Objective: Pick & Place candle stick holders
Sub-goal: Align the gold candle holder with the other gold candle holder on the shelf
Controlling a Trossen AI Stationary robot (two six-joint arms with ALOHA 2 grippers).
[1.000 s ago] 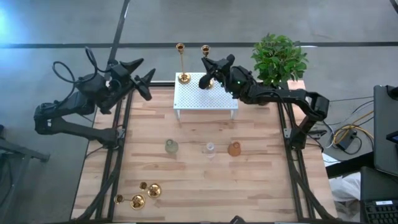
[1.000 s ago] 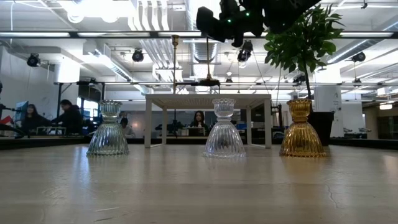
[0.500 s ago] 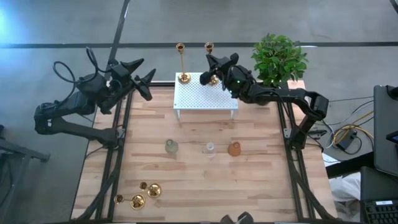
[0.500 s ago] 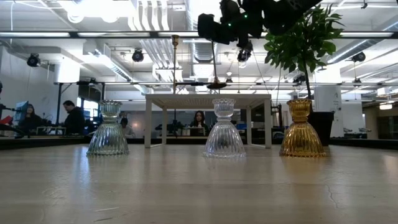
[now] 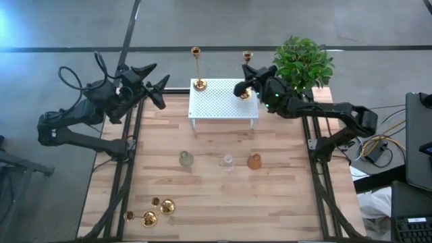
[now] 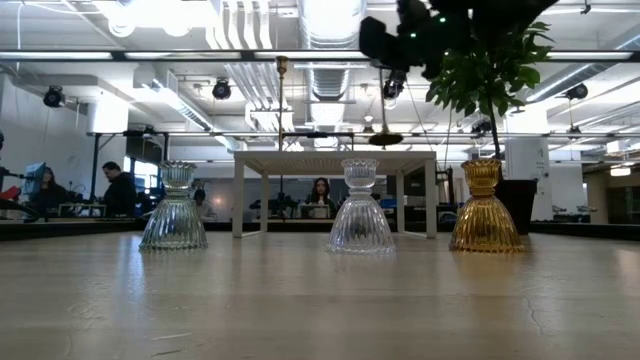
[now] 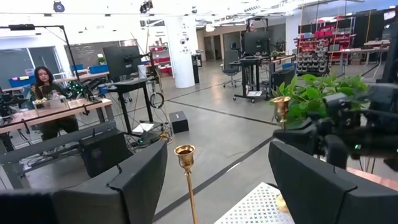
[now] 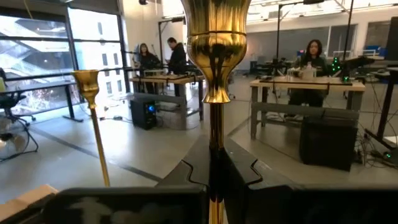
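Note:
My right gripper (image 5: pixel 241 88) is shut on a gold candlestick (image 5: pixel 246 71) over the right end of the white perforated stand (image 5: pixel 223 106). Its cup (image 8: pixel 214 50) is up and its round base (image 6: pixel 384 140) hangs just above the stand top. A second gold candlestick (image 5: pixel 197 67) stands upright by its base on the stand's far left corner; it also shows in the right wrist view (image 8: pixel 93 124) and the left wrist view (image 7: pixel 186 168). Two more candlesticks (image 5: pixel 156 210) lie on the table at the near left. My left gripper (image 5: pixel 154 86) is open and empty beyond the table's far left corner. My right gripper pinches the candlestick's thin stem (image 8: pixel 215 140) between its two fingers, in the stem's upper part below the cup. The fingers come about level from the table's right side and lie across the stem. The candlestick is upright, its base lifted clear of the stand.
Three ribbed glass holders stand in a row at mid-table: a greenish one (image 5: pixel 185 159), a clear one (image 5: pixel 228 162) and an amber one (image 5: pixel 254 161). A potted plant (image 5: pixel 302 62) stands at the far right corner, close behind my right gripper.
My right gripper has carried the candlestick toward the table's right edge, along the stand's far side, from near the stand's middle to its right end. The candlestick has stayed upright and clear of the stand, its base a little lower than before.

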